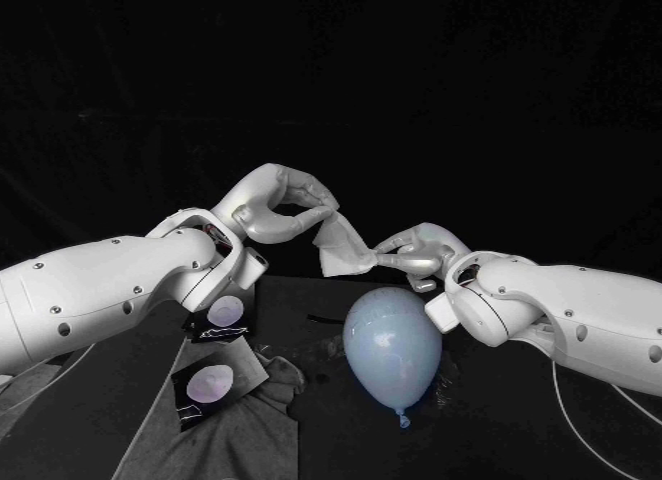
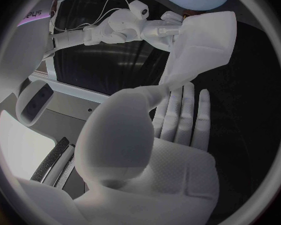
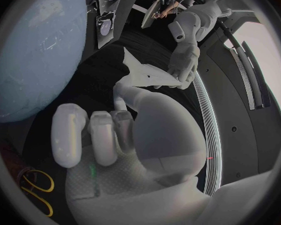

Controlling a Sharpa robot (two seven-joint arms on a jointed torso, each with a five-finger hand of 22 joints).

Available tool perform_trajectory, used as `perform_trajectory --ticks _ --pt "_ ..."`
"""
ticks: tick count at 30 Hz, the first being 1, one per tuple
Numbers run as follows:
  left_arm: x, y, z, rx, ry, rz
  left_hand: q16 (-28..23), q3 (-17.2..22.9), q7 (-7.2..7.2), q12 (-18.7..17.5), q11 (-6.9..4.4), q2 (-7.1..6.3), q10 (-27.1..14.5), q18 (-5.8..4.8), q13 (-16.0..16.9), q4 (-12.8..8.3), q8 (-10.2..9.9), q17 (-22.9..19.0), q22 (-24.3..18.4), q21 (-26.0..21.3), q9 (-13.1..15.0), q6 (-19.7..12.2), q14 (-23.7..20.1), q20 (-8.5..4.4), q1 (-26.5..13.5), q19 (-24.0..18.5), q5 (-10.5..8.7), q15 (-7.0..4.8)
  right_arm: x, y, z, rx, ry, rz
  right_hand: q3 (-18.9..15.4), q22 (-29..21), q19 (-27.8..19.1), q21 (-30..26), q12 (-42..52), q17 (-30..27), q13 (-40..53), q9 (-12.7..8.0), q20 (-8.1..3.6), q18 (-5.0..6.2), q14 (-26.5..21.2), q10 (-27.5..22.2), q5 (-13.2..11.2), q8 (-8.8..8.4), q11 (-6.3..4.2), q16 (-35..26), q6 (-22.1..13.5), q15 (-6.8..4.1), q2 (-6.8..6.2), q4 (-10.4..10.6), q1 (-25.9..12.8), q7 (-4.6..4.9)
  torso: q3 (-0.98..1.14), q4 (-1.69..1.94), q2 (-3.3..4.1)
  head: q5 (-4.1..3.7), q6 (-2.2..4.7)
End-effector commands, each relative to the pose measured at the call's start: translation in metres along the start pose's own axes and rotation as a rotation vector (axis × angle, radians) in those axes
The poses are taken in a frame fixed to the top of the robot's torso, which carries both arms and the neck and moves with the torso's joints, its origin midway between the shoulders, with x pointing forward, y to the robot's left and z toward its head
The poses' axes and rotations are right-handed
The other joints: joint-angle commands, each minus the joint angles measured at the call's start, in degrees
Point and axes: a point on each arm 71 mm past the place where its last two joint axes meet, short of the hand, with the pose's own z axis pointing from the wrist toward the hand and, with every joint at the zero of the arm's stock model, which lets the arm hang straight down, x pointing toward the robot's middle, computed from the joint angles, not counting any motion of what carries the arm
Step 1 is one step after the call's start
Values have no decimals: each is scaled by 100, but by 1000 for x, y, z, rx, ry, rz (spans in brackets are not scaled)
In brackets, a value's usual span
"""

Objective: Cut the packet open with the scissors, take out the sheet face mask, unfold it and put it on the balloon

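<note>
1. The sheet face mask [image 1: 338,250] is a pale, partly folded sheet held in the air between both hands, above the far end of the balloon [image 1: 393,345] and not touching it.
2. The left hand [image 1: 281,210] pinches the mask's upper corner between thumb and fingers; in the left wrist view the sheet hangs away from that pinch toward the other hand.
3. The right hand [image 1: 411,252] grips the mask's lower edge with its fingers curled in on it, just beyond the balloon's rounded end.
4. The balloon, pale blue and inflated, lies on the dark surface [image 1: 504,430] below the right hand, with its knotted tip pointing toward the robot.
5. 2 dark packets [image 1: 223,315], each printed with a pale oval, lie to the balloon's left beneath the left arm, one nearer the robot than the other.
6. A crumpled grey cloth [image 1: 259,420] lies beside the nearer packet, between it and the balloon.
7. In the right wrist view, yellow loops [image 3: 37,187] lie on the surface; I cannot tell whether they are scissor handles.
</note>
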Motion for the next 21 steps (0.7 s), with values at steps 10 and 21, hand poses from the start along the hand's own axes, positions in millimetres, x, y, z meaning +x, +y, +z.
perform_trajectory --ticks 10,21 --pt "-4 5 6 -8 -41 5 32 40 13 -32 38 41 12 -18 1 1 16 7 8 19 186 43 -34 8 -17 -49 16 6 -1 -9 0 118 -5 -86 100 1198 116 -24 9 1510 1310 328 -52 -64 698 436 28 196 -60 26 -22 -148 -18 -55 -80 -22 4 -3 0 -18 -17" --pt "-4 10 12 -13 -39 30 31 47 14 -34 37 41 11 -19 1 -5 17 7 9 21 191 42 -37 8 -19 -52 16 6 4 -9 -2 131 44 -67 241 1181 90 -81 -40 1510 1280 356 -53 -52 698 410 44 244 -53 26 -68 -145 -52 -140 -168 -10 3 -3 6 -26 -19"
